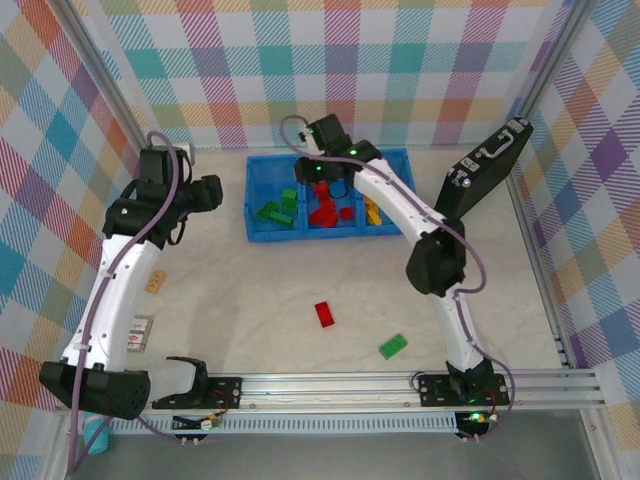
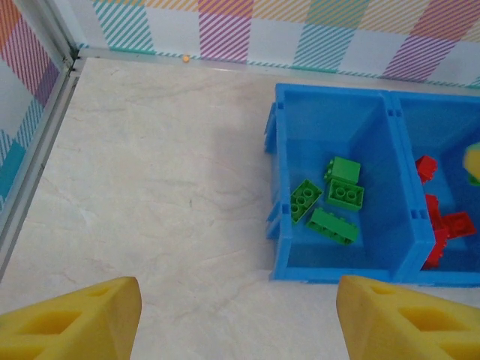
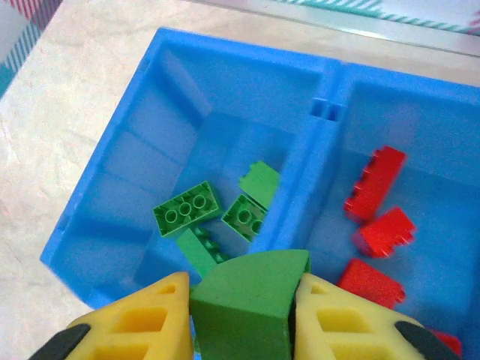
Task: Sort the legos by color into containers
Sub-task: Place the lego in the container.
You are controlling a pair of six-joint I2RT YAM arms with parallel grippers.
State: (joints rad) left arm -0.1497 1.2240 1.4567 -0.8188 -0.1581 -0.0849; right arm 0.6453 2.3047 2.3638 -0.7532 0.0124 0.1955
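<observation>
My right gripper (image 3: 244, 319) is shut on a green lego (image 3: 247, 296) with a curved top. It holds the lego above the blue bin (image 3: 105, 225), over the wall between the left and middle containers. The left container holds several green legos (image 3: 187, 210), and red legos (image 3: 379, 202) lie in the middle one. From above, the right gripper (image 1: 318, 180) hangs over the bin (image 1: 262, 238), whose right container holds yellow-orange legos (image 1: 372, 212). A red lego (image 1: 325, 313) and a green lego (image 1: 393, 346) lie loose on the table. My left gripper (image 1: 212, 192) stands open and holds nothing, left of the bin (image 2: 337, 266).
A black hard case (image 1: 487, 170) leans at the back right, beside the bin. A small tan piece (image 1: 157, 282) and a white labelled item (image 1: 140, 333) lie near the left arm. Checked walls with metal rails close in the table.
</observation>
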